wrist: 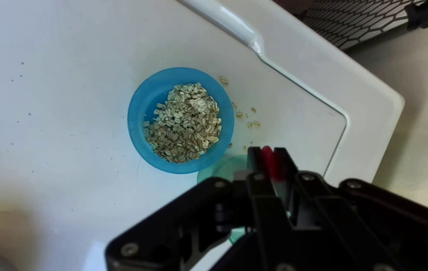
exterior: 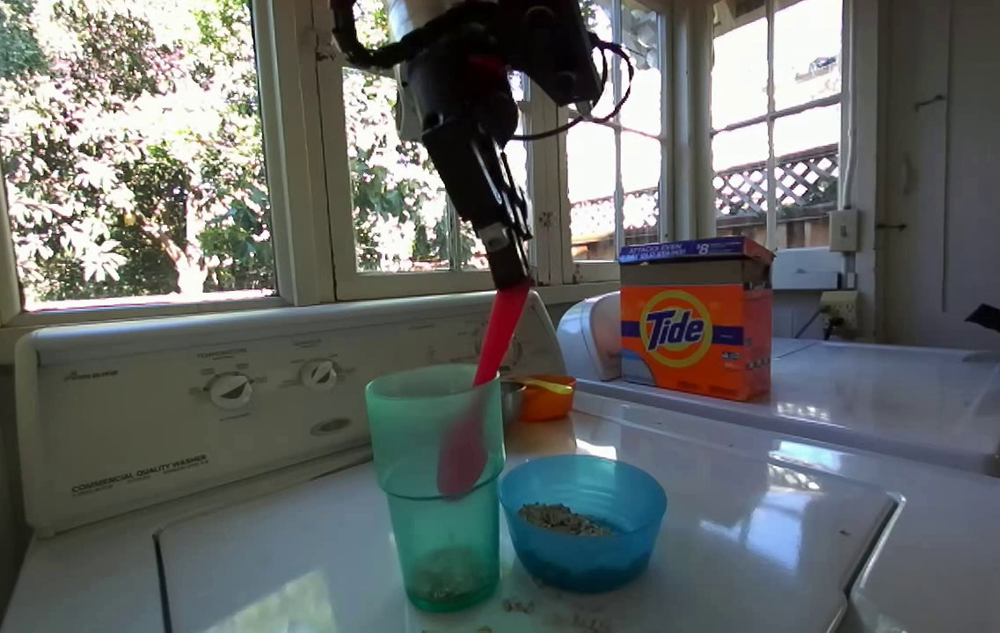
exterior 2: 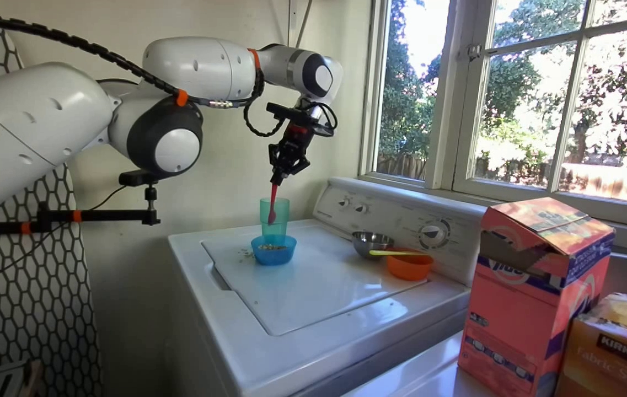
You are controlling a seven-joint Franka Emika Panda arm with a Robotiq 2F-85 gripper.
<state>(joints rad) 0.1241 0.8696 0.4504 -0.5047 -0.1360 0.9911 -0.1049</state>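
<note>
Exterior view: near the left edge of washer (exterior 2: 313,292), gripper (exterior: 513,278) is grasping, poised over cup (exterior: 416,457); bowl (exterior: 586,563) is sitting just beside. Held spoon (exterior: 497,341) is hanging inside the cup; keeping it central should be avoiding knocks.

red spoon (exterior: 490,352), tilted, scoop end down inside upright translucent green cup (exterior: 420,523), oats (exterior: 448,576) at cup bottom, blue bowl (exterior: 596,556) just beside, holding more oats

The rounded white arm (exterior 2: 211,67) wears orange bands (exterior 2: 182,98) and a ribbed black cable (exterior 2: 97,52).
</note>
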